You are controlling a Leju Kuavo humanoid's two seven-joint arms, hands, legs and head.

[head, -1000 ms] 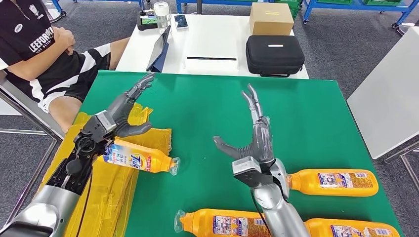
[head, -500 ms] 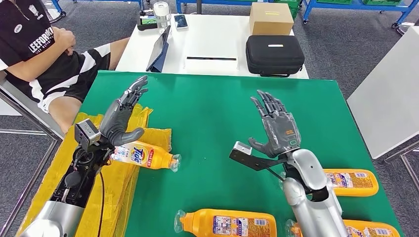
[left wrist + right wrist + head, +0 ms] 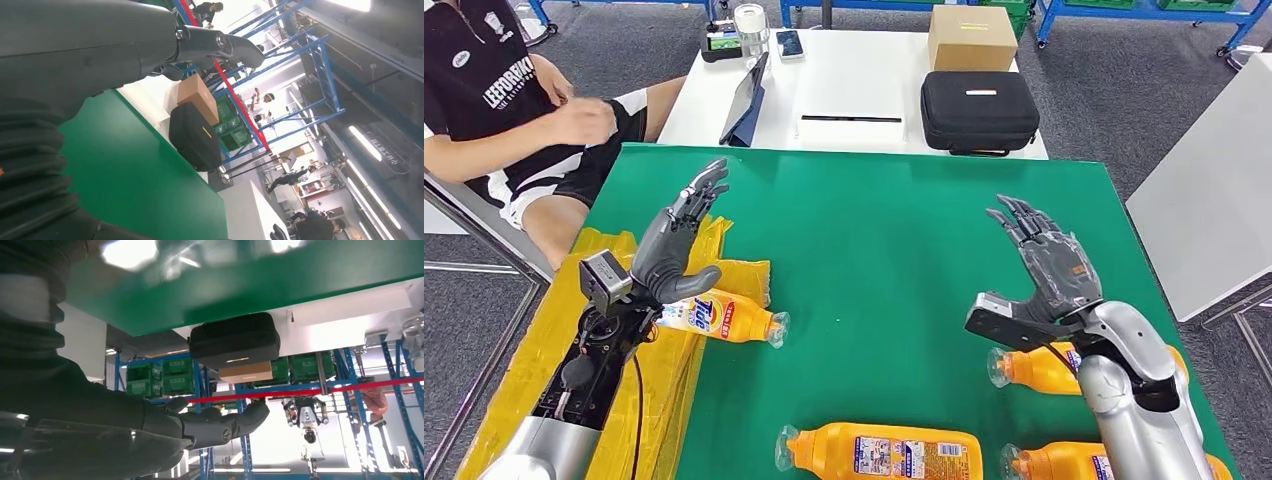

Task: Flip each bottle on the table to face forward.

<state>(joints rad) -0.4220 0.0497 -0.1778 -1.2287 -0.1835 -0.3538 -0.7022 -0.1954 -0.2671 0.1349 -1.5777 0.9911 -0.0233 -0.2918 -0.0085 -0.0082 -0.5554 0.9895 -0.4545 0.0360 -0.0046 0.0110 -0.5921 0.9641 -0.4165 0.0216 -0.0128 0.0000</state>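
Lying on the green table (image 3: 874,230): four orange bottles, all on their sides. Landmark for placement: the yellow bag (image 3: 649,380) spread over the table's left edge.

- Tide bottle (image 3: 724,320): resting on the bag's inner edge, cap pointing away from the bag toward the table's middle.
- Front bottle (image 3: 884,452): off the bag, on bare green, nearer the robot than the Tide bottle, cap toward the bag.
- Right bottle (image 3: 1029,368): far across the table from the bag, cap toward the bag, body partly hidden by the right arm.
- Corner bottle (image 3: 1049,465): just nearer the robot than the right bottle, partly hidden.

Left hand (image 3: 674,240): raised above the bag beside the Tide bottle, fingers apart, holding nothing.
Right hand (image 3: 1049,270): raised above the right bottle, fingers spread, holding nothing.

Behind the green table: white table (image 3: 854,90) with black case (image 3: 979,110) and cardboard box (image 3: 972,38); a seated person (image 3: 514,110) beyond the bag's far corner.
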